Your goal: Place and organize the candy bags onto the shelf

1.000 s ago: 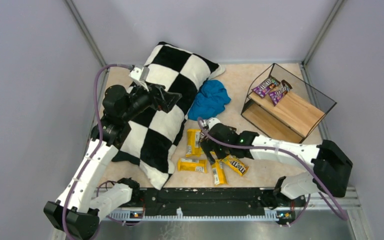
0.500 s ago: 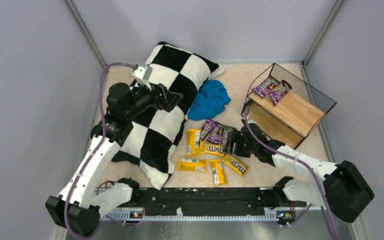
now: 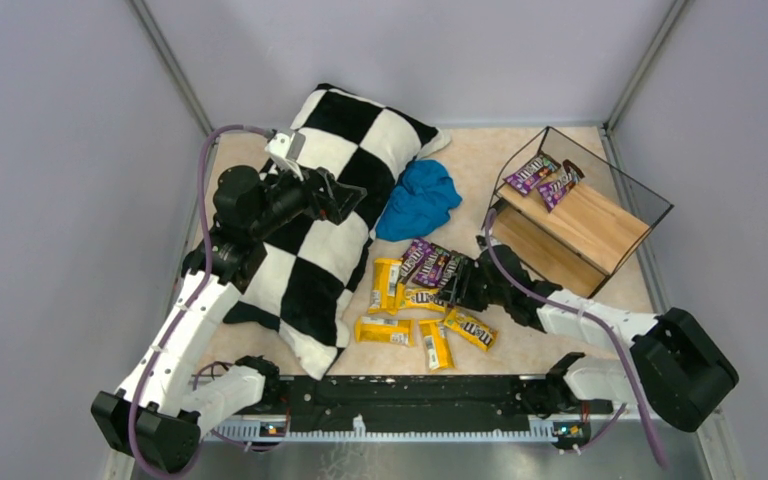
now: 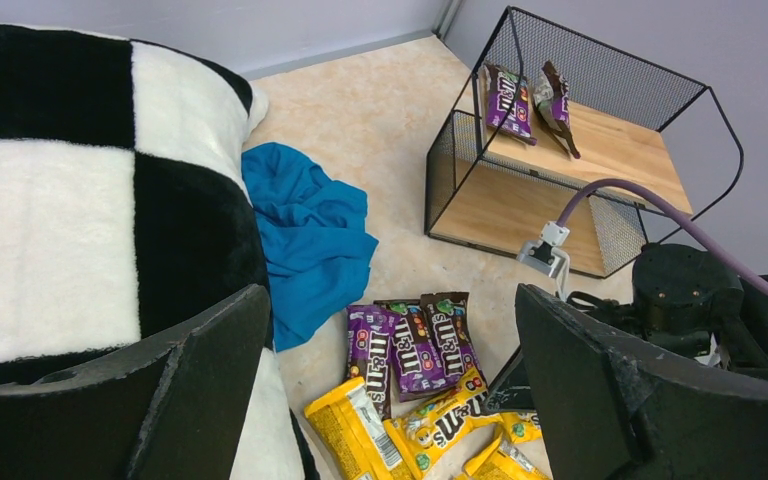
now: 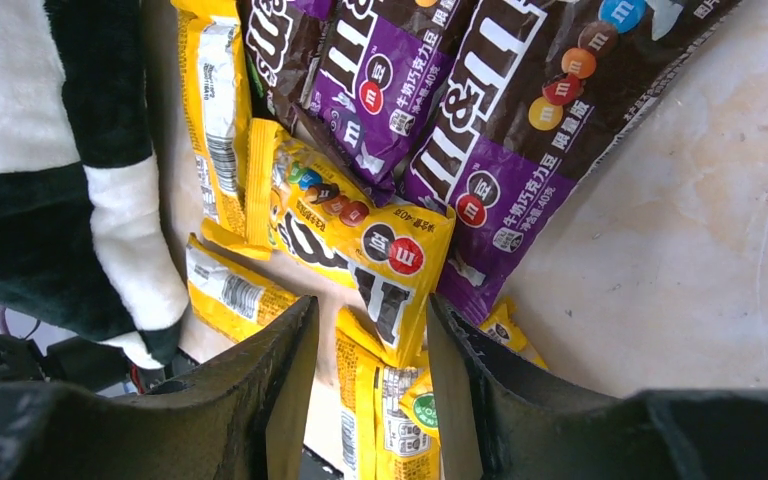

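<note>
Left pincer [image 4: 392, 300]: fingers wide apart, nothing between them, hanging over the checkered pillow [image 3: 330, 200].

Right pincer [image 5: 372, 310]: low over the loose candy bags [image 3: 425, 290], fingers partly apart astride the end of one yellow packet [image 5: 360, 225]. Cannot tell whether they pinch it.

Loose bags, yellow and purple, lie overlapping on the worktop [image 3: 520, 350] between pillow and shelf [image 3: 600, 225].

Two purple bags [image 3: 545, 180] lie on the shelf's top board, at its far end.

Blue cloth [image 3: 420, 200] crumpled against the pillow.
</note>
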